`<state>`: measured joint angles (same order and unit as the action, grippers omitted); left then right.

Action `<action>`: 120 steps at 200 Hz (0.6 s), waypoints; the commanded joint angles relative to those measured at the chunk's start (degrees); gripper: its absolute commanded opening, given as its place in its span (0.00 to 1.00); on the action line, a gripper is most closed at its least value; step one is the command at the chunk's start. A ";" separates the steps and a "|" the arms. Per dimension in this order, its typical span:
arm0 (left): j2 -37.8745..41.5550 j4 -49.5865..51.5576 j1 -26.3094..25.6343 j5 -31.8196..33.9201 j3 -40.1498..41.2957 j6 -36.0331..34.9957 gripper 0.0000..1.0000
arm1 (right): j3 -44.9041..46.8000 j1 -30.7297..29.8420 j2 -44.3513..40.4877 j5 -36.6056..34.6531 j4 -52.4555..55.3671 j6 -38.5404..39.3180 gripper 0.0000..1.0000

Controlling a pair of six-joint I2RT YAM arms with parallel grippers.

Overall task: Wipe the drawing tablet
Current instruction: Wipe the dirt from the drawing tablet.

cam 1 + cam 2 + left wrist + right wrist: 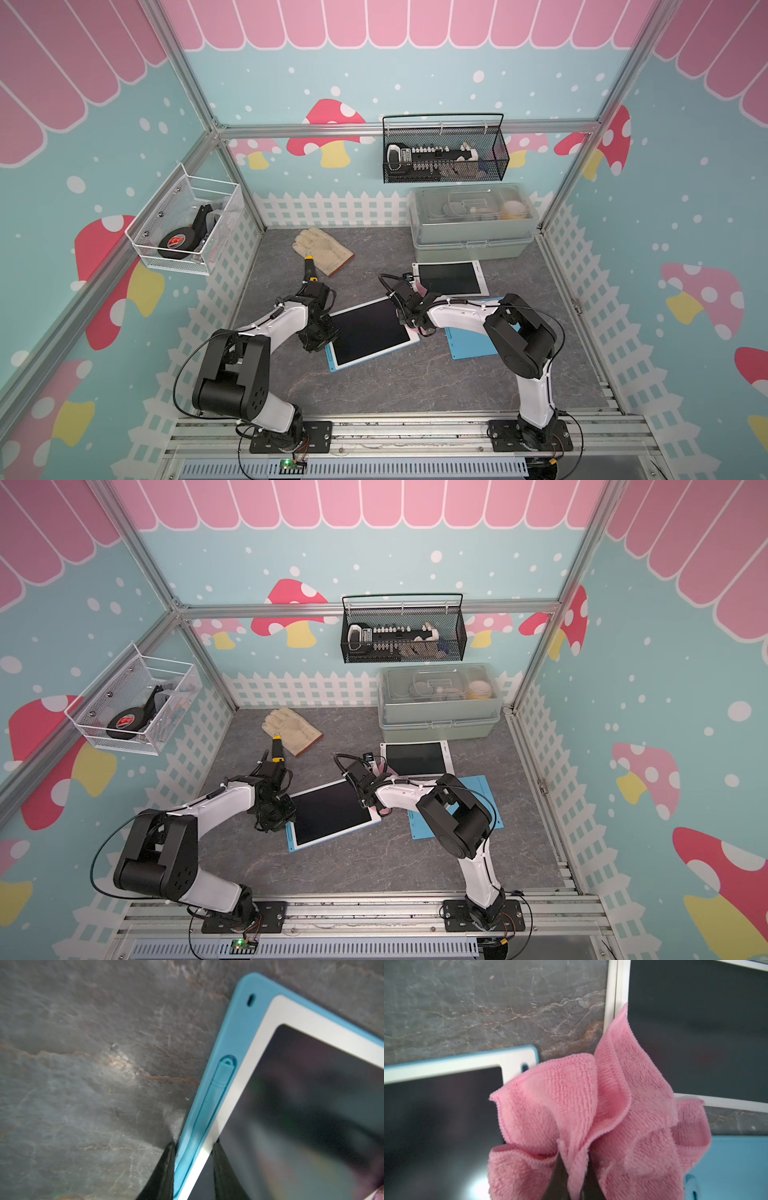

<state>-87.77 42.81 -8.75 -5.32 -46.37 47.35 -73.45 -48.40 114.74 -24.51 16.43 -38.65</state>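
the groundwork looks done and the wiping itself seems barely under way, if at all: the blue drawing tablet [374,332] lies flat and skewed in the middle of the tabletop [374,386], dark screen up, between the two arms. the left end effector [194,1144] is down at the tablet's stylus edge, its fingers [164,1167] standing one on each side of the blue rim with only that strip between them; whether they truly clamp it or merely bracket it i cannot tell, though it reads as bracing the tablet. the right end effector [574,1159] is closed on a bunched pink cloth [571,1105], which hangs over the tablet's opposite corner, close to the white tablet [449,277] lying just behind. i cannot tell if the cloth presses on the glass. the screen shows no marks or streaks that i can make out, so how much has been cleaned is not readable; judging by position, nearly the whole screen appears left to cover, and after that the cloth and the tablet to be let go
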 commanded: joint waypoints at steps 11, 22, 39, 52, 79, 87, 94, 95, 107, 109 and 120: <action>-4.50 1.41 0.32 5.59 1.85 2.40 0.27 | -9.89 -7.96 4.34 2.55 -0.73 5.19 0.00; -4.91 1.43 0.25 5.59 1.40 2.01 0.27 | -13.91 -8.53 6.51 4.02 1.57 3.92 0.00; -5.45 1.51 0.27 5.81 0.82 1.53 0.27 | -15.50 -7.32 7.95 4.01 4.68 1.05 0.00; -5.77 1.58 0.25 5.86 0.50 1.28 0.27 | -12.60 -4.13 7.31 5.67 5.26 -1.34 0.00; -6.18 1.93 0.23 6.34 0.15 0.60 0.27 | -1.81 3.12 2.25 5.76 4.39 -2.33 0.00; -6.14 2.03 0.28 6.61 0.11 0.34 0.27 | 0.89 4.19 0.39 5.45 3.15 -1.02 0.00; -6.13 2.15 0.30 6.68 0.05 0.12 0.27 | 2.35 4.43 -0.69 5.27 2.21 0.44 0.00; -6.16 2.17 0.31 6.66 0.05 0.16 0.27 | 2.44 4.40 -0.76 5.36 2.07 0.65 0.00; -6.44 2.12 0.32 6.59 -0.11 -0.07 0.27 | 2.43 3.41 -0.71 7.72 1.35 1.96 0.00; -6.45 2.06 0.34 6.58 -0.12 -0.07 0.27 | 2.21 3.12 -0.56 8.14 1.33 1.99 0.00; -6.75 2.12 0.36 6.40 -0.41 -0.16 0.26 | 0.45 -0.08 0.85 9.84 0.85 2.39 0.00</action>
<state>-90.28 44.42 -8.86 -4.89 -49.12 47.18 -72.71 -43.00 113.60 -17.80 15.77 -38.11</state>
